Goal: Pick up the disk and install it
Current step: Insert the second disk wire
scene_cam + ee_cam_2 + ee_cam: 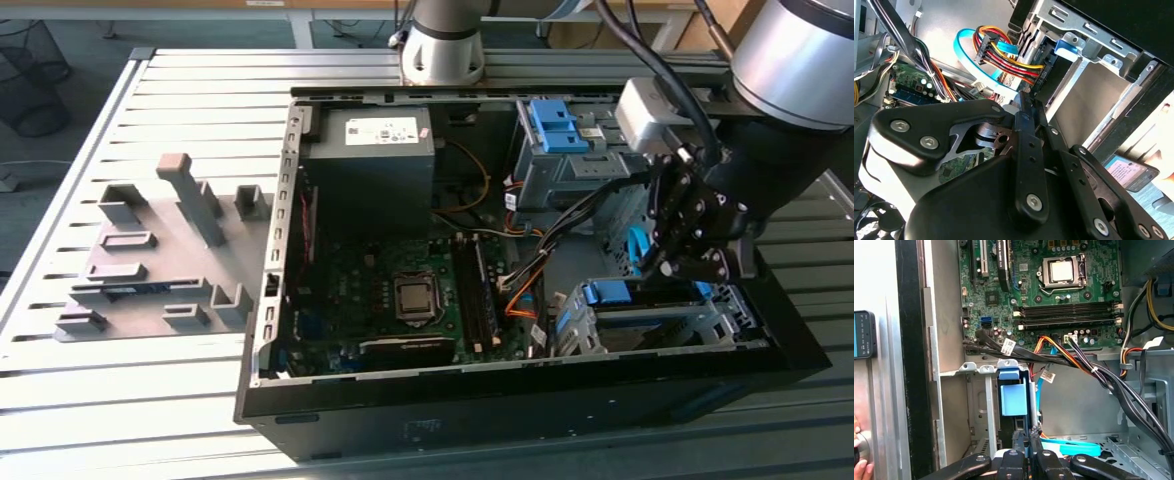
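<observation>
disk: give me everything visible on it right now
The disk shows in the first wrist view as its bright blue plastic carrier frame, seen end-on, with a blue tab at the far end. It sits in a slot of the grey metal drive cage inside the open case. Its silver body is hidden. The gripper is at its near end; contact can't be judged.

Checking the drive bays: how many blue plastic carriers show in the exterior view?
2: one blue carrier in the upper cage, one in the lower cage beneath the gripper. Others may be hidden.
</observation>
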